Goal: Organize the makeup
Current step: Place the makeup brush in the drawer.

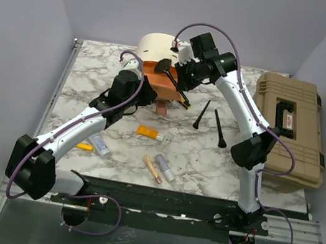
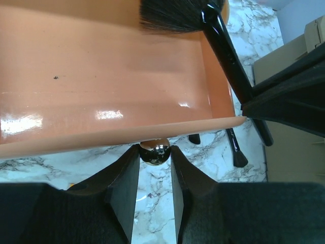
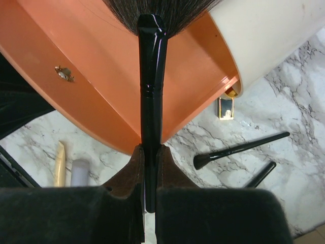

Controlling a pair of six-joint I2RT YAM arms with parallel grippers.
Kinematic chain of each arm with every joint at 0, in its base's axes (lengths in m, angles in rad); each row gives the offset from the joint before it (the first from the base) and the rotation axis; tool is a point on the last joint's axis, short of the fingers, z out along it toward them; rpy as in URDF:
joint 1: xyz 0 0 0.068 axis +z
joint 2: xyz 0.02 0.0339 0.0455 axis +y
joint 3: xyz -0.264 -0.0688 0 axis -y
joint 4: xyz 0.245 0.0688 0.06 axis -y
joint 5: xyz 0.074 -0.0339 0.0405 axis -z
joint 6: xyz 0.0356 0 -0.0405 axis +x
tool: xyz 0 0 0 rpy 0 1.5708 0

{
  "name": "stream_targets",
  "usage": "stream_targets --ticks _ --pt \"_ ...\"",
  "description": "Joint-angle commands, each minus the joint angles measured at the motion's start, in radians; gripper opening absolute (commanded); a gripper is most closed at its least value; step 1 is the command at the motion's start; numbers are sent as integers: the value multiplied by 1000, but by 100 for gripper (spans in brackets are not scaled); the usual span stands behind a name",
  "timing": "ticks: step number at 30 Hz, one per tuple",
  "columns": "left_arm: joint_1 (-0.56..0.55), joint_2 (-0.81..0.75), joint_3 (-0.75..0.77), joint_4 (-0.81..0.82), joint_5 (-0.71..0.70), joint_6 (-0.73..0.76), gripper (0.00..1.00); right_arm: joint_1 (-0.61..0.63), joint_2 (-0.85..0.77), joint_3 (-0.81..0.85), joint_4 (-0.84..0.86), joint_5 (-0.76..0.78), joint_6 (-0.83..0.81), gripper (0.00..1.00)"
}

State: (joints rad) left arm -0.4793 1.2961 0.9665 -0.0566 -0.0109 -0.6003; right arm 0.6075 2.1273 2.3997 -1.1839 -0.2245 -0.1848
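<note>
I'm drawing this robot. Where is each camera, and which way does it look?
Top camera: above, behind the arms, looking down on the marble table; left arm and right arm show.
Left wrist camera: faces the orange tray; left gripper shut on a shiny knob.
Right wrist camera: looks along the black brush in the right gripper, toward the tray.
Both wrist views share tray and brush.

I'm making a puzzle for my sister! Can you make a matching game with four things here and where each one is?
1 big black brush
2 orange tube
3 tan toolbox
4 shiny knob

A at the right edge of the marble table
B between the fingers of the left end effector
C lying flat mid-table
D held by the right end effector over the orange tray

Pairs: 1-D, 2-C, 3-A, 4-B
</note>
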Motion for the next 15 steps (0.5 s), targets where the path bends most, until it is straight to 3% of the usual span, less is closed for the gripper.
stream_targets --ticks 1,5,15 --pt "-7 0 20 -1 55 22 32 19 36 68 -5 4 -16 3" --pt "-6 -1 18 -6 50 28 32 28 35 65 27 6 -30 10" --pt "-7 -3 21 -7 36 23 32 50 37 51 106 -3 -66 11"
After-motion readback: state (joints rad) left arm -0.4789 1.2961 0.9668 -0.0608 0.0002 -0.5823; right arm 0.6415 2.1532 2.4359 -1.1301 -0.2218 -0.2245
